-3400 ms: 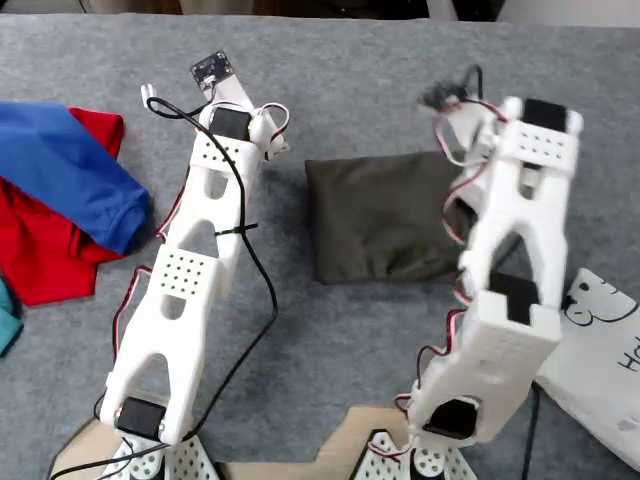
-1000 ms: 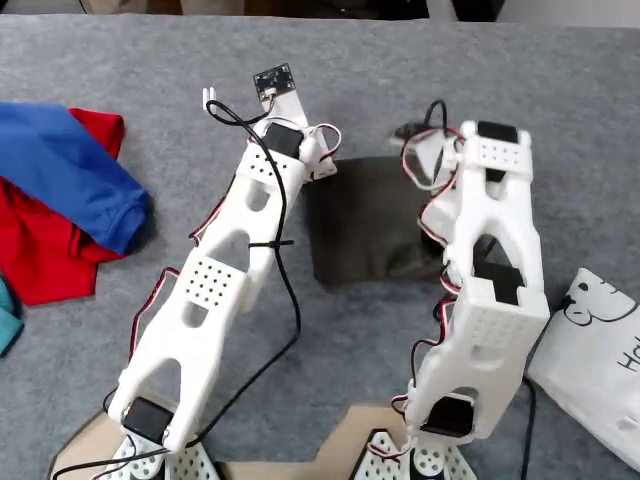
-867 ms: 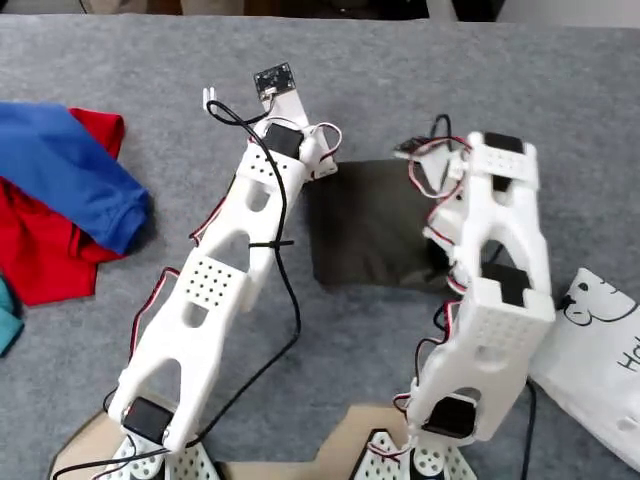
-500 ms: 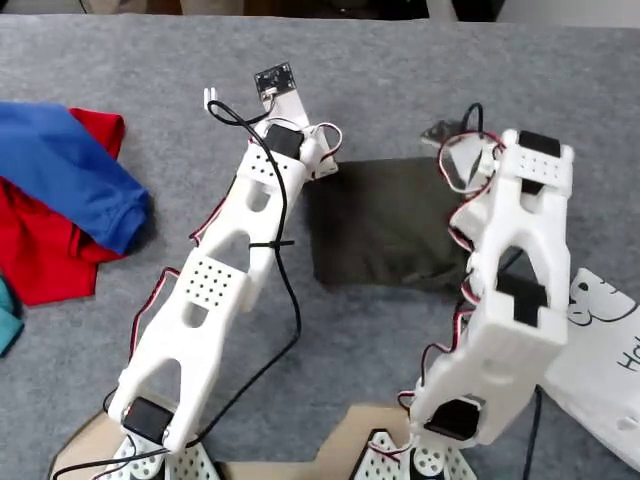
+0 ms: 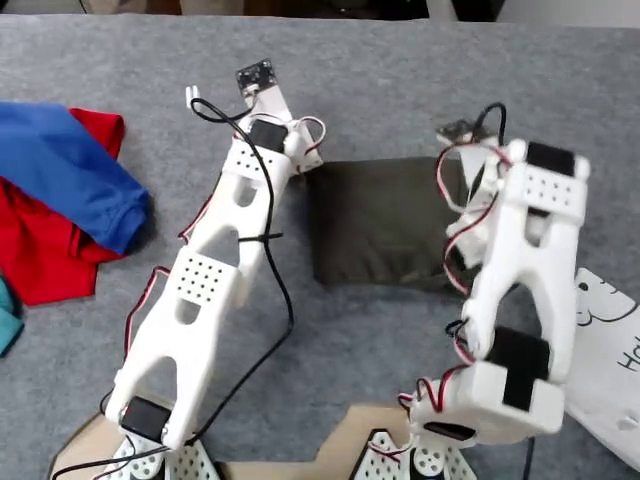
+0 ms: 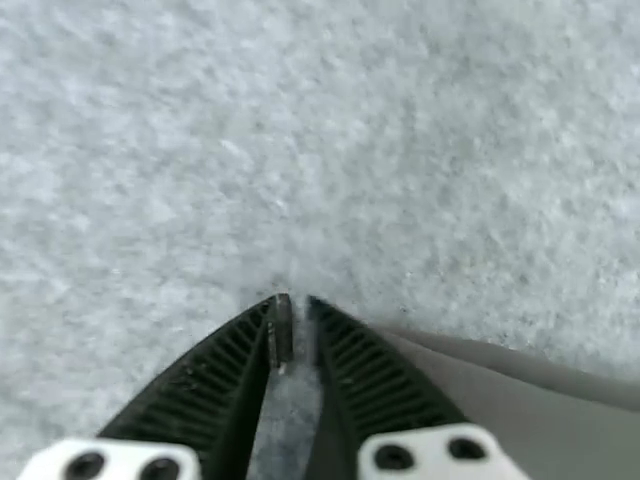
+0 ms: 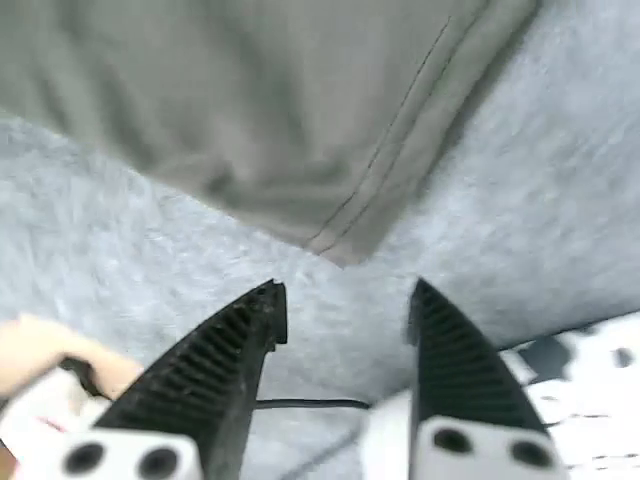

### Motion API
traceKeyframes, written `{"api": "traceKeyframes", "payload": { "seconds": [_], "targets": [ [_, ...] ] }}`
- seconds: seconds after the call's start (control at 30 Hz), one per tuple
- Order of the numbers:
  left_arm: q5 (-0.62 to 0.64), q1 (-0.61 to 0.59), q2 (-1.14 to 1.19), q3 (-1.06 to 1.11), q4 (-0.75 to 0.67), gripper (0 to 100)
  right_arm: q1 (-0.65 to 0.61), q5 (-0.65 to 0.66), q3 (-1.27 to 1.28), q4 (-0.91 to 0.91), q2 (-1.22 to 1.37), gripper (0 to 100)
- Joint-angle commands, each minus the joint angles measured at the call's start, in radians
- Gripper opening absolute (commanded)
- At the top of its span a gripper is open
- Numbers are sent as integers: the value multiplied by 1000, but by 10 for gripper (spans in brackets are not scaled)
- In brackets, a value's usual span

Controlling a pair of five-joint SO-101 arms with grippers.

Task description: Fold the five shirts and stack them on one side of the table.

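Now | left fingers (image 6: 222, 368) pressed together beside olive shirt (image 5: 385, 220) | right fingers (image 7: 228, 348) spread near its corner

Grey felt covers the table (image 5: 400, 60), a wooden board (image 5: 340, 440) at its near edge.

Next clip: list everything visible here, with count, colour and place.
Folded shirt: one, dark olive, table centre, between the arms.
Blue shirt: one, blue, left side, over the red shirt.
Red shirt: one, red, left side.
Teal shirt: one, teal, left edge, mostly cut off.
White shirt: one, white with black print, right edge.
Table cover: one, grey.
Left gripper: shut, beside the folded shirt's edge.
Right gripper: open, near the folded shirt's corner.
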Motion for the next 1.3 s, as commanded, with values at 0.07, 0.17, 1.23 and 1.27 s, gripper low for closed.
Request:
{"api": "traceKeyframes", "payload": {
  "seconds": [0.07, 0.17, 1.23, 1.27],
  "targets": [
    [-3, -17, -12, -124, 49, 132, -81, -242, 260, -285, -122, 235],
    [-3, -17, -12, -117, 46, 133, -125, -333, 343, -425, -124, 236],
    [-8, -43, -10, -117, 49, 136, -97, -342, -742, 55, 763, 5],
    [-9, -43, -10, -117, 49, 136, -84, -345, -768, 71, 748, 5]
  ]
}}
